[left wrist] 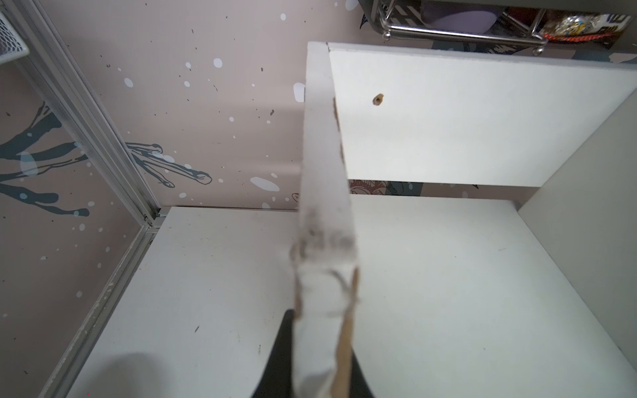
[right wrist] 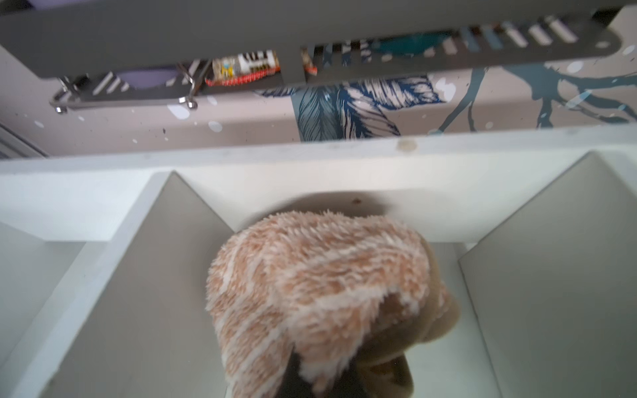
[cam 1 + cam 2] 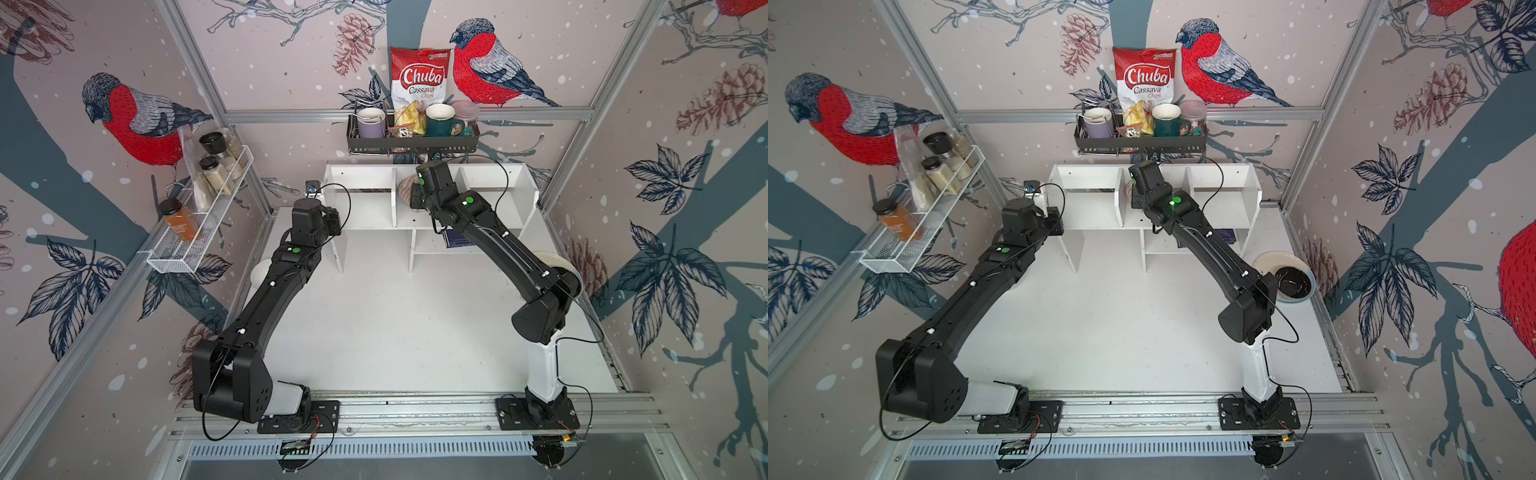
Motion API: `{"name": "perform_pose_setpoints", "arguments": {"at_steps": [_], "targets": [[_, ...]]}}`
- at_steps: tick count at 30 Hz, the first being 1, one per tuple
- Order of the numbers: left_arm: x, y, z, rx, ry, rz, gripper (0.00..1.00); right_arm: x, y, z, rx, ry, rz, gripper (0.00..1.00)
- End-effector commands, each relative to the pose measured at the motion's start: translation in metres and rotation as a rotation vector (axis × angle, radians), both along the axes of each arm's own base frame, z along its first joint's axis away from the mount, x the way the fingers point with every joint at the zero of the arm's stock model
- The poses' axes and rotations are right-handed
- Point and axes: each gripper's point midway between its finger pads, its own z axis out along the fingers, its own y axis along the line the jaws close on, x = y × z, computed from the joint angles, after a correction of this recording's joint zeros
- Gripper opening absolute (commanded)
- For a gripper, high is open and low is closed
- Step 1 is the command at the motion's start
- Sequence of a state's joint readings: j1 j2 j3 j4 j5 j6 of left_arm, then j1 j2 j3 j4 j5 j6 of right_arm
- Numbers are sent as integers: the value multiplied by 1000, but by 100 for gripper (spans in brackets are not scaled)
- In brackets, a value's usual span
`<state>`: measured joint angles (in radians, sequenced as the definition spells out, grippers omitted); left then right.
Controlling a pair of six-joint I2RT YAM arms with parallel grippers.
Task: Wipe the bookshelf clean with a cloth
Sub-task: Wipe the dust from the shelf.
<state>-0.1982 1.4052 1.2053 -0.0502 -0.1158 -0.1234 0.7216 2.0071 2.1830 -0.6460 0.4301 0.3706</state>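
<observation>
In the middle upper compartment of the bookshelf (image 3: 361, 183), where our right hand (image 2: 320, 379) is clamped on the bunched cloth (image 2: 310, 282), we should press down evenly and sweep into the corners, while our left hand (image 1: 320, 361) grips the shelf's end panel.

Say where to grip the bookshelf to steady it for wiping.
Best bet: pinch the bookshelf by its left end panel, on the thin front edge, coming from the front with the jaws astride it. It's a flat upright board with both faces free. The left gripper sits just so.
</observation>
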Motion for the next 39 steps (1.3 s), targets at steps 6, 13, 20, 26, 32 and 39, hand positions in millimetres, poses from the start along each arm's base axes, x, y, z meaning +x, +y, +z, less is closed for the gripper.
{"name": "perform_pose_setpoints", "arguments": {"at_steps": [6,13,20,26,32,39], "targets": [[-9,-14,-25,-82,115,-54,0,-28,-21,-18,28,35,-24,0],[-9,-13,-24,-96,113,-55,0,-13,-67,-7,-18,28,-164,0],[-9,-14,-24,-101,112,-63,0,13,-47,10,110,28,-140,0],[-8,-14,-26,-103,114,-64,0,0,-20,5,141,48,-68,0],[-7,-14,-26,-104,114,-62,0,-26,-25,-34,63,105,-42,0],[-7,-14,-27,-107,118,-63,0,-21,-75,-37,28,118,-164,0]]}}
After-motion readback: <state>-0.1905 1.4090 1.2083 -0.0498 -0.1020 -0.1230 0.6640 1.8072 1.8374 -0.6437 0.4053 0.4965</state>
